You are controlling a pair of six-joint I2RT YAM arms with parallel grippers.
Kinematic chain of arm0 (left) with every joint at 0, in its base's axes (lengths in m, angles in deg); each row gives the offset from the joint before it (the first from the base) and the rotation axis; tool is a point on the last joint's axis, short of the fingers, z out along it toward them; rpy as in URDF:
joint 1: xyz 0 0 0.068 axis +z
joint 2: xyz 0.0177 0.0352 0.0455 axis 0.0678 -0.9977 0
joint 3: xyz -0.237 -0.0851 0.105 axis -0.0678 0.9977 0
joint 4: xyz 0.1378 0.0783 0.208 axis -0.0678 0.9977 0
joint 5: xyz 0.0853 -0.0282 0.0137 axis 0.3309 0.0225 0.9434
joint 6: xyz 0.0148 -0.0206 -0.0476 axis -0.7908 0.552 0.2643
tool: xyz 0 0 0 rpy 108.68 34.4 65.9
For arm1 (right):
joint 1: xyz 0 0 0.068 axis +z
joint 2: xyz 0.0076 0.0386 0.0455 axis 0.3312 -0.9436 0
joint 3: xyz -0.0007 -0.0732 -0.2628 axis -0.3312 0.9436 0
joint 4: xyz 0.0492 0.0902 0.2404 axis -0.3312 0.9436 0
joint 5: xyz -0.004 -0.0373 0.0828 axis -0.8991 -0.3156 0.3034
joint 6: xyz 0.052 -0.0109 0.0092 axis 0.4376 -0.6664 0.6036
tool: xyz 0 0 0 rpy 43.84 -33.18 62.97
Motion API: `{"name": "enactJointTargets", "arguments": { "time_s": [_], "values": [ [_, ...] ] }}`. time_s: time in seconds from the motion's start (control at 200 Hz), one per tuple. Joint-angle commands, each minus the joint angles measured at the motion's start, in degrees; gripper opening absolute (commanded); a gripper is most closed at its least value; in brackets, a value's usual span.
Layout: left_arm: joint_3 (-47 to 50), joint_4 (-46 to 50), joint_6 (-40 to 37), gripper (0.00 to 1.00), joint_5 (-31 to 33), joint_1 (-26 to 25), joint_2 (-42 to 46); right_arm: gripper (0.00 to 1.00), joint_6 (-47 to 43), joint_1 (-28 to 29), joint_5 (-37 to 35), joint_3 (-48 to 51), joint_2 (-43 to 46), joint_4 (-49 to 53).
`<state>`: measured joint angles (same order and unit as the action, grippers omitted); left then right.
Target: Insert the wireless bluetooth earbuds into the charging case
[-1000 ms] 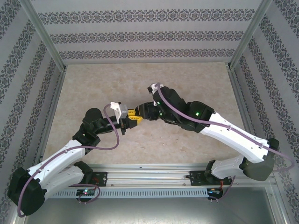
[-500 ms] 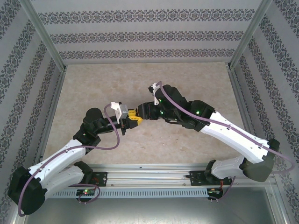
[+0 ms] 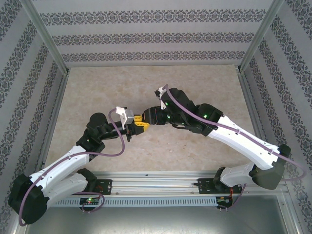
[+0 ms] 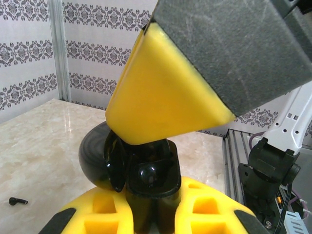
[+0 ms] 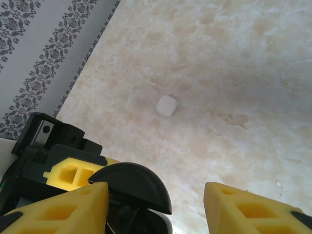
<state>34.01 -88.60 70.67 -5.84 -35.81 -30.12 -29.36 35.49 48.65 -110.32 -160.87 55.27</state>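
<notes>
Charging case (image 4: 146, 178) — black, glossy, lid open — clamped in left pincer (image 4: 151, 217), held above worktop (image 5: 219, 73). Right pincer (image 5: 156, 204) roughly half open, nothing seen held, fingertip poised just over case mouth. Since a second ago: right arm barely nudged, pincers stay met. Black earbud (image 4: 17, 200) lies on worktop — insertion likely unfinished.

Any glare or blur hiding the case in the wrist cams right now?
Right wrist: table evenly lit and sharp; right gripper slightly soft at the bottom edge. Left wrist: charging case sharp, just small highlights on its gloss; one right finger crowds the top of the frame. Top external: even light, no glare.
</notes>
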Motion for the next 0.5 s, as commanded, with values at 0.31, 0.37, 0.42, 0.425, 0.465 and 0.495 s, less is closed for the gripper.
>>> {"name": "enactJointTargets", "arguments": {
  "time_s": [0.31, 0.37, 0.42, 0.425, 0.465, 0.495],
  "values": [
    [-0.2, -3.1, 0.2, 0.00, -0.7, -0.5, 0.6, 0.48, 1.9, -1.2, -0.9, 1.5, 0.5, 2.4],
    [-0.1, -3.1, 0.1, 0.00, -0.7, -0.5, 0.6, 0.48, 2.0, -1.2, -0.6, 1.6, 0.6, 2.2],
    [-0.2, -3.1, 0.1, 0.00, -0.6, -0.5, 0.6, 0.48, 2.0, -1.2, -0.5, 1.6, 0.7, 2.0],
    [-0.2, -3.1, 0.1, 0.00, -0.6, -0.5, 0.6, 0.48, 2.0, -1.2, -0.5, 1.6, 0.8, 2.0],
    [-0.3, -3.2, 0.1, 0.00, -0.5, -0.5, 0.6, 0.48, 2.1, -1.2, -0.4, 1.5, 0.8, 2.0],
    [-0.3, -3.1, 0.1, 0.00, -0.4, -0.5, 0.6, 0.48, 2.1, -1.2, -0.3, 1.5, 0.8, 2.1]
  ]
}}
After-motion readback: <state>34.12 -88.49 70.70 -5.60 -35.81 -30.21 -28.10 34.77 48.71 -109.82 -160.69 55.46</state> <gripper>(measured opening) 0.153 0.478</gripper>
